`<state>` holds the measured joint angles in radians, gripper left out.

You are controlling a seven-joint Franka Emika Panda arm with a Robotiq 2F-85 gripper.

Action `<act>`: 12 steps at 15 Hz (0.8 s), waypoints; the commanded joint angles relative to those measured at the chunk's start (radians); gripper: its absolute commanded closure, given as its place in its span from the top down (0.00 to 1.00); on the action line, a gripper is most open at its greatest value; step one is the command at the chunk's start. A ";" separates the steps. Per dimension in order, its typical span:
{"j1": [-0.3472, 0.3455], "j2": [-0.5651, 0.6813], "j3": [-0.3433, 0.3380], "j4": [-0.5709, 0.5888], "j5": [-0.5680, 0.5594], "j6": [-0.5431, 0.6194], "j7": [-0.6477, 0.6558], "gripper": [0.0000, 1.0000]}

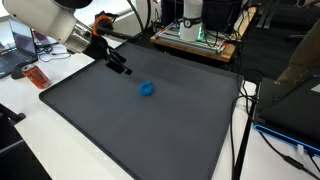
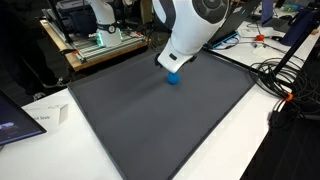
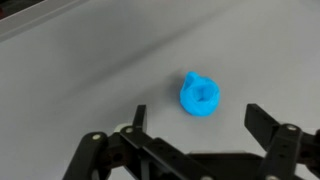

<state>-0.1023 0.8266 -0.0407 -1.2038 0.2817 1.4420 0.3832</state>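
In both exterior views the biggest thing on the tabletop was a dark grey mat (image 1: 140,130), which covered the middle of it and left wide stretches of white on either side. Over the corner of the mat nearest the wooden board of electronics (image 1: 195,35) leaned the white arm (image 1: 45,20), bulky enough in an exterior view to hide its own tool. At its end the gripper (image 1: 122,69) hung over the mat with its two black fingers (image 3: 140,112) spread wide and nothing between them (the wrist view made that plain). It was touching nothing.

A small, crumpled bright blue lump (image 1: 147,89) lay on the mat near the gripper but clear of it. It sat closer to the edge by the electronics board than to the opposite edge. From the wrist view it lay ahead of the fingertips, roughly in line with the gap.

Off the mat, a tangle of black cables (image 2: 285,80) trailed past one edge, and a small orange-red item (image 1: 37,77) lay beside another corner.
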 commanded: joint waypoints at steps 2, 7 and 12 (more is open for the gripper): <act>0.005 -0.034 -0.013 -0.052 0.032 0.028 0.020 1.00; -0.005 -0.068 -0.028 -0.122 0.066 0.068 0.070 1.00; -0.055 -0.118 -0.055 -0.255 0.161 0.088 0.116 1.00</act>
<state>-0.1217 0.7657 -0.0844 -1.3440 0.3571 1.4939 0.4675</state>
